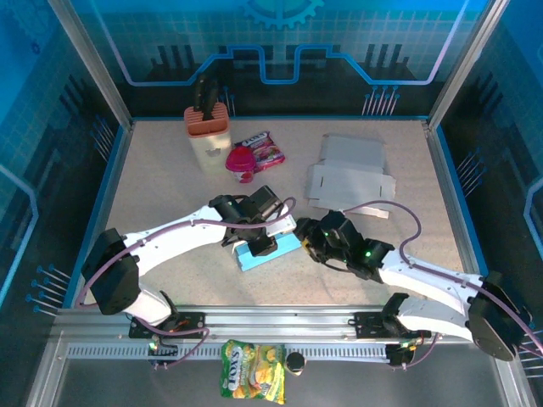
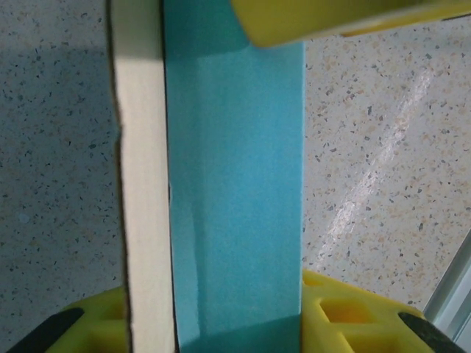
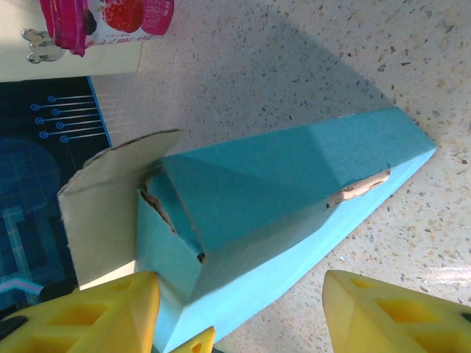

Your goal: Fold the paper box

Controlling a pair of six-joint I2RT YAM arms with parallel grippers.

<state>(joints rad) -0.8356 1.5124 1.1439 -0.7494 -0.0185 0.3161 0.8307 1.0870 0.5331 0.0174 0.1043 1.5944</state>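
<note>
You are working with a blue paper box (image 1: 267, 252) that is lying at the middle of the counter (image 1: 170, 186), between both tools. Judging by its thin walls and frayed edges, it is light, creasing easily and likely sliding on the smooth speckled top. It is asking for soft pressure along the fold lines rather than a pinch mid-panel. Its cream flap (image 3: 110, 206) is standing open at one end, and that is looking like the best place to take hold. The left tool (image 1: 259, 236) is straddling the box with its fingers (image 2: 346, 316) close against both sides, though you cannot tell whether they are clamping. The right tool (image 3: 243, 316) is right at the box's end, gripping nothing. Grey cardboard blanks (image 1: 348, 174), a pink yoghurt cup (image 1: 241, 164), a snack packet (image 1: 265, 148) and a cream canister (image 1: 208, 140) are sitting well behind the box, not getting in your way.
</note>
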